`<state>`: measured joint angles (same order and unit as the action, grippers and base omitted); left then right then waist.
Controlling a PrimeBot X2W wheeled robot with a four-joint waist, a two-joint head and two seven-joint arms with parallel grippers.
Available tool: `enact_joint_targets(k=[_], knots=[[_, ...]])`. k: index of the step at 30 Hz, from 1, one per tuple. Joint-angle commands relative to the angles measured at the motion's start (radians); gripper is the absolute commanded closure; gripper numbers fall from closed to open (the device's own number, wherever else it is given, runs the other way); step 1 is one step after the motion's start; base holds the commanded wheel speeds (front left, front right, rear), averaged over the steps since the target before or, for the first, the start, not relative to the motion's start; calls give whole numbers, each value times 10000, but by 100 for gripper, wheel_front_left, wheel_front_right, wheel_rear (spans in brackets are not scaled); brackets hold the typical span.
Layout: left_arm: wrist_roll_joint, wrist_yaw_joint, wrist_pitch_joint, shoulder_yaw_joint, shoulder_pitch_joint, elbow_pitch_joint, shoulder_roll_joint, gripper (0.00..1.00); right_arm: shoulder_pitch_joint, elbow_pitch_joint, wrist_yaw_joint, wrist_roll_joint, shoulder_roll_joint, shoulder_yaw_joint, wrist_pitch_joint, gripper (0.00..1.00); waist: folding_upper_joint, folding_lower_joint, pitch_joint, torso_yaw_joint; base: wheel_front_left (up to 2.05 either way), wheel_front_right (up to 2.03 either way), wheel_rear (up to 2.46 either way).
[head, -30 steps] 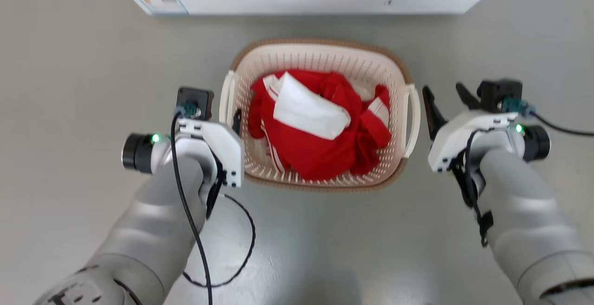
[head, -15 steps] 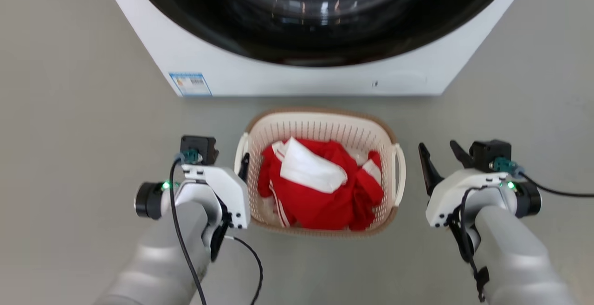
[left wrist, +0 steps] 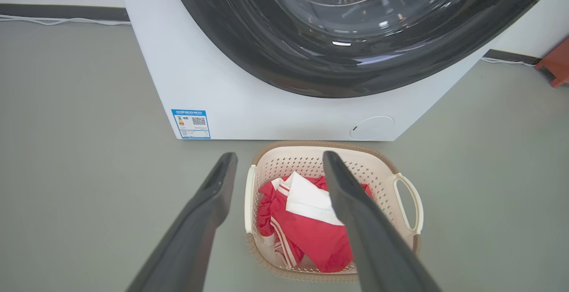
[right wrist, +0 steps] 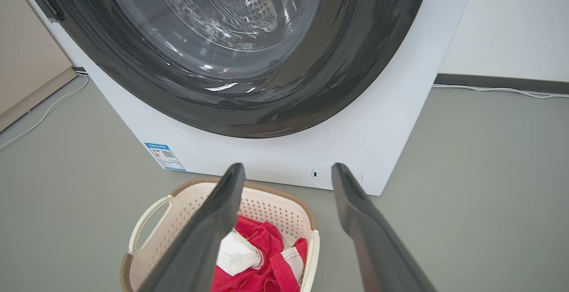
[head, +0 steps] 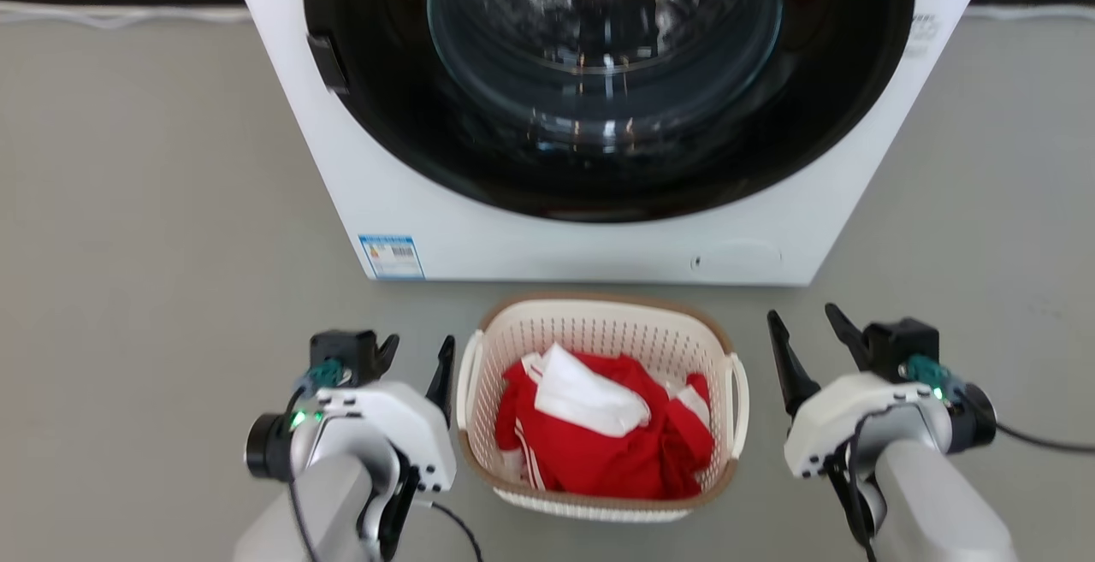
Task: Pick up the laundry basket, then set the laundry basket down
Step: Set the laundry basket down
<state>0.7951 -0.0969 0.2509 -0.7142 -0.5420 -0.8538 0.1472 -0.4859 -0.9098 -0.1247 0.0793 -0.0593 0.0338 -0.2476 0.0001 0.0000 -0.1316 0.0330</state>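
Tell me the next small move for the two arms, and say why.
The laundry basket sits on the floor before the washing machine. The left gripper and right gripper flank it, open and empty, gripping neither the left handle nor the right handle. So, probably: keep raising each gripper up and away from its handle.

Washer (head: 556, 254) top cut off; laundry basket (head: 599, 335) btm hid by clothes (head: 599, 451).
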Motion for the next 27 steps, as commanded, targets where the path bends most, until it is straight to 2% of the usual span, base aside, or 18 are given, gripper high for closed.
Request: enact_joint_targets(k=[1,12,20,27], knots=[[-280,-65,108,596,135,430,286,0,268,512,-60,-67,91,157,-141,0,-1,0,432,77,0,0,0],[-2194,4,108,3096,2438,2706,334,0,2250,2804,-60,-68,91,-101,-141,0,-1,0,1497,32,0,0,0],[-2937,10,108,4635,3556,3768,208,0,3063,3527,-60,-99,91,-152,-141,0,-1,0,1799,-134,0,0,0],[-3526,249,108,5627,4495,4433,-24,0,3567,4187,-60,-221,91,-227,-141,0,-1,0,2081,-181,0,0,0]])
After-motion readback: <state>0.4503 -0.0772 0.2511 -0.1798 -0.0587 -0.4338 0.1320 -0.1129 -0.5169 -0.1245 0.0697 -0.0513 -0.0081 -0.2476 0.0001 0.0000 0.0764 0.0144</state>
